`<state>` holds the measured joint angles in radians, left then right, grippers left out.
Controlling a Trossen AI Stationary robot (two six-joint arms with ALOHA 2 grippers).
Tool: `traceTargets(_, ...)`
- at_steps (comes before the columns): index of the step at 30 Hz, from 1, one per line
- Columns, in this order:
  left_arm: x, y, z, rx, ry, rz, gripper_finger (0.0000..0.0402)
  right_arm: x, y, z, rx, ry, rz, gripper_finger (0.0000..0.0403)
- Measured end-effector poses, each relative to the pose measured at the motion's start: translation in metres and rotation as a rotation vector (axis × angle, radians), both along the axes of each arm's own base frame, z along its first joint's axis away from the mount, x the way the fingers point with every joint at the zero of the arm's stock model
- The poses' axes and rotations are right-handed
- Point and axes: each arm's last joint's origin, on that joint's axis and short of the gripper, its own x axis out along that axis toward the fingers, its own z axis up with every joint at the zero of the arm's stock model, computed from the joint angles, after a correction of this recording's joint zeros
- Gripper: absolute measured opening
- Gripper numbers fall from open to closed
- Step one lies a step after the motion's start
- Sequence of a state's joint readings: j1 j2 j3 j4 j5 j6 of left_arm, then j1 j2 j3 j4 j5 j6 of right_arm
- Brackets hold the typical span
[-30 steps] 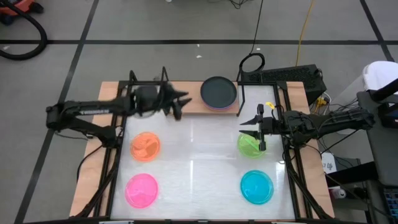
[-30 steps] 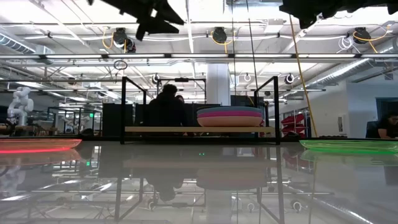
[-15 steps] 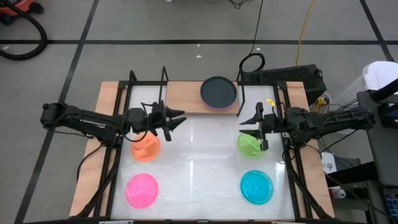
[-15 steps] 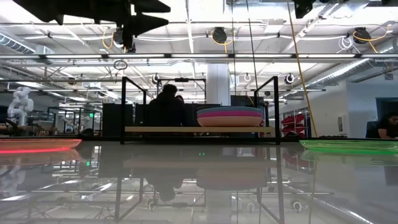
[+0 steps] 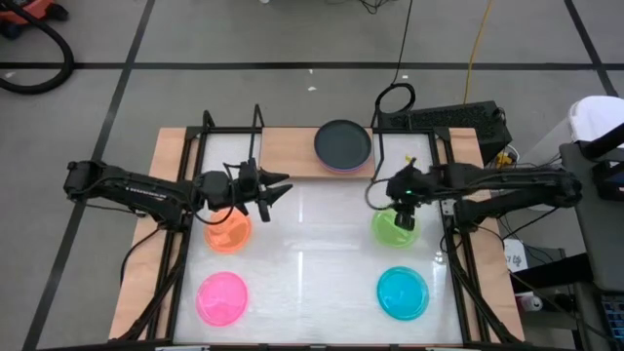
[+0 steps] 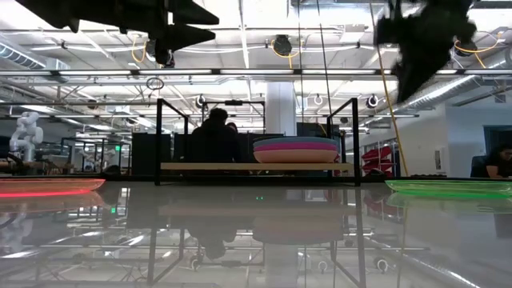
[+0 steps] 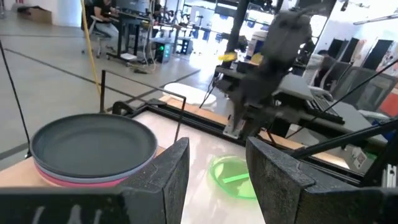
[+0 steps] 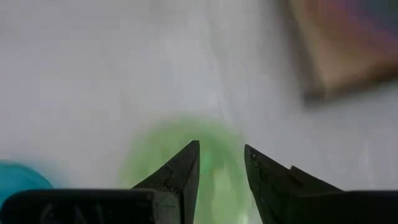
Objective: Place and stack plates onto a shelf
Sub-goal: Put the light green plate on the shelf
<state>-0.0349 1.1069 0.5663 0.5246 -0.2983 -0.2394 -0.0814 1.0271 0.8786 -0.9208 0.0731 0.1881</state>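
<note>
A stack topped by a black plate (image 5: 343,144) sits on the right half of the wooden shelf (image 5: 289,153); magenta and pale pink rims show under it in the low view (image 6: 295,150). Orange (image 5: 228,232), hot pink (image 5: 222,297), green (image 5: 392,228) and cyan (image 5: 403,292) plates lie flat on the table. My left gripper (image 5: 276,195) hangs open above the table, beside the orange plate's far right rim. My right gripper (image 5: 400,207) is open and points down over the green plate (image 8: 186,168), its fingers clear of it.
Black wire uprights (image 5: 378,156) frame the shelf, and the left half of its board is bare. Table frame rails (image 5: 185,244) run along both sides. A person sits in the room beyond the shelf (image 6: 214,136). The white tabletop between the plates is free (image 5: 312,244).
My left gripper drew back from the shelf toward the table's near edge, stopping beside the orange plate, then held still. My right gripper tipped from level to pointing down over the green plate. No plate has moved.
</note>
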Motion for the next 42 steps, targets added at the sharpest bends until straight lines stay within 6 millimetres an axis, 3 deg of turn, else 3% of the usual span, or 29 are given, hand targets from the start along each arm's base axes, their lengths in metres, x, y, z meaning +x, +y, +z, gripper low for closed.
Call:
traceTargets(5, 0.0, 0.0, 0.0, 0.0, 0.0, 0.0, 0.0163, 0.008, -0.016, -0.03, 0.021, 0.209, -0.06, 0.0112)
traceTargets(10, 0.0, -0.002, 0.0, -0.005, -0.001, -0.007, 0.0163, 0.014, -0.031, -0.058, 0.118, 0.272, -0.037, 0.0112)
traceTargets(17, 0.0, -0.004, -0.001, -0.003, 0.011, -0.019, 0.0163, 0.008, -0.049, -0.084, 0.168, 0.291, -0.043, 0.0112)
traceTargets(26, 0.0, -0.005, -0.004, -0.014, 0.039, -0.022, 0.0163, 0.001, -0.073, -0.087, 0.167, 0.243, -0.14, 0.0112)
traceTargets(32, 0.0, -0.005, -0.005, -0.028, 0.044, -0.021, 0.0163, -0.002, -0.074, -0.092, 0.305, 0.158, -0.079, 0.0112)
traceTargets(42, 0.0, -0.005, -0.005, -0.029, 0.042, -0.021, 0.0163, -0.009, -0.075, -0.105, 0.314, 0.141, -0.105, 0.0112)
